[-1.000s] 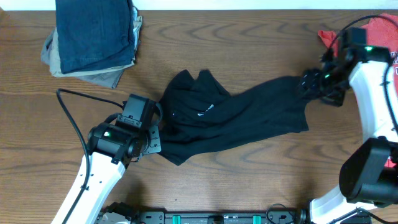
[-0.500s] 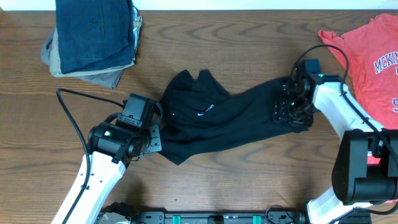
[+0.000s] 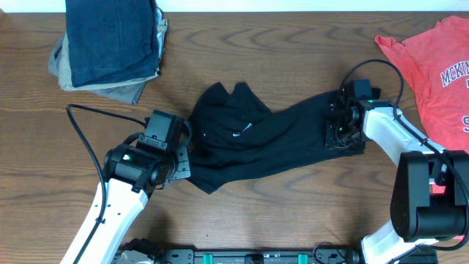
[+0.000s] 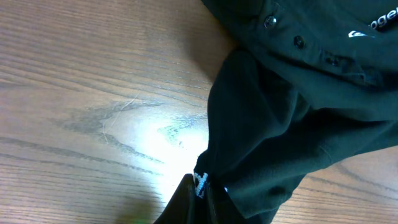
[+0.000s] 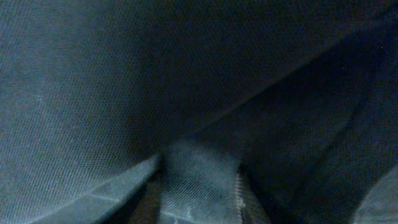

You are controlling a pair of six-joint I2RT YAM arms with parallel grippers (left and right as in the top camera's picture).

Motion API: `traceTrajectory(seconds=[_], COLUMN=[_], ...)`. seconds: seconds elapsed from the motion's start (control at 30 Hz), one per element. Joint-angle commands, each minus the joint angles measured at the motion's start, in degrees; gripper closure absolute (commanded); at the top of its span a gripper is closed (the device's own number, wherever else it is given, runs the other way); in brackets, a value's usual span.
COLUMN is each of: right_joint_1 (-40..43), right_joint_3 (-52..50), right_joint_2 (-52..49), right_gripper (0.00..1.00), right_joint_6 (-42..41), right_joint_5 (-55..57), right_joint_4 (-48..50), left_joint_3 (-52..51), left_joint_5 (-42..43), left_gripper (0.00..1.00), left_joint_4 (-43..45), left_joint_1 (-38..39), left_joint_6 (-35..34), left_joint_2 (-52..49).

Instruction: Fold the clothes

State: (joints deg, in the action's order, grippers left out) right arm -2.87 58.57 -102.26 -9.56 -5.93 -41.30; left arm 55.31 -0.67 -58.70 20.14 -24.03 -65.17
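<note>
The clothes are a black shirt with small white lettering, spread crumpled across the middle of the table, and a coral-red T-shirt with navy lettering at the far right. My left gripper is shut on the black shirt's lower left edge; in the left wrist view a white tag shows pinched at the gripper's tips. Over the shirt's right end, my right gripper presses into the cloth. Its wrist view is filled with dark fabric, and a raised fold sits between the gripper's closing fingers.
A folded stack, blue denim on top of grey cloth, lies at the back left. A black cable loops over the wooden table beside the left arm. The right arm's white link lies between the two shirts.
The right gripper came left from beside the red T-shirt onto the black shirt's right end and closed in on a fold. The left arm has not moved.
</note>
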Motion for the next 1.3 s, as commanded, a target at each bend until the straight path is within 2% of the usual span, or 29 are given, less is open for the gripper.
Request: traceTrajectory(seconds=[0.0, 0.07, 0.1, 0.3, 0.33, 0.37, 0.4, 0.6, 0.8, 0.83, 0.93, 0.97, 1.03, 1.27], right_joint_1=[-0.5, -0.5, -0.5, -0.5, -0.5, -0.5, -0.5, -1.9, -4.3, -4.9, -6.5, -7.0, -7.4, -7.9], right_joint_3=[-0.3, -0.3, -0.3, -0.2, 0.0, 0.5, 1.0, 5.5, 8.5, 8.7, 8.5, 8.2, 7.8, 4.1], right_joint_2=[0.8, 0.8, 0.7, 0.8, 0.8, 0.8, 0.8, 0.8, 0.8, 0.8, 0.8, 0.8, 0.7, 0.7], right_gripper=[0.82, 0.96, 0.99, 0.99, 0.96, 0.87, 0.83, 0.76, 0.7, 0.65, 0.41, 0.37, 0.36, 0.42], right_joint_6=[-0.2, -0.3, -1.0, -1.7, -1.4, -1.5, -1.5, -0.4, 3.4, 4.6, 7.7, 7.8, 7.8, 8.0], right_joint_5=[1.9, 2.4, 2.9, 3.6, 3.6, 3.6, 3.5, 3.4, 3.6, 3.6, 4.2, 5.0, 5.6, 5.7], right_joint_4=[0.7, 1.4, 1.6, 2.1, 1.5, 0.4, -0.9, -10.8, -13.5, -13.4, -13.5, -13.4, -13.0, -8.7], left_joint_3=[-0.1, -0.1, -0.1, -0.1, -0.1, -0.1, -0.1, -0.1, -0.1, -0.1, -0.1, -0.1, -0.1, -0.1], left_joint_5=[-1.6, -1.6, -1.6, -1.6, -1.6, -1.6, -1.6, -1.6, -1.6, -1.6, -1.6, -1.6, -1.6, -1.6], left_gripper=[0.94, 0.94, 0.94, 0.93, 0.94, 0.94, 0.94, 0.94, 0.94, 0.94, 0.94, 0.94, 0.94, 0.94], left_joint_4=[-0.2, -0.2, -0.1, -0.2, -0.2, -0.2, -0.2, -0.2, -0.1, -0.1, -0.1, -0.2, -0.2, -0.2], left_joint_1=[0.0, 0.0, 0.0, 0.0, 0.0, 0.0, 0.0, 0.0, 0.0, 0.0, 0.0, 0.0, 0.0, 0.0], left_joint_6=[-0.2, -0.2, -0.1, 0.0, 0.0, 0.0, 0.0, 0.0, 0.0, 0.0, -0.1, -0.1, -0.1, -0.1], left_joint_2=[-0.1, -0.1, -0.1, -0.1, -0.1, -0.1, -0.1, -0.1, -0.1, -0.1, -0.1, -0.1, -0.1, -0.1])
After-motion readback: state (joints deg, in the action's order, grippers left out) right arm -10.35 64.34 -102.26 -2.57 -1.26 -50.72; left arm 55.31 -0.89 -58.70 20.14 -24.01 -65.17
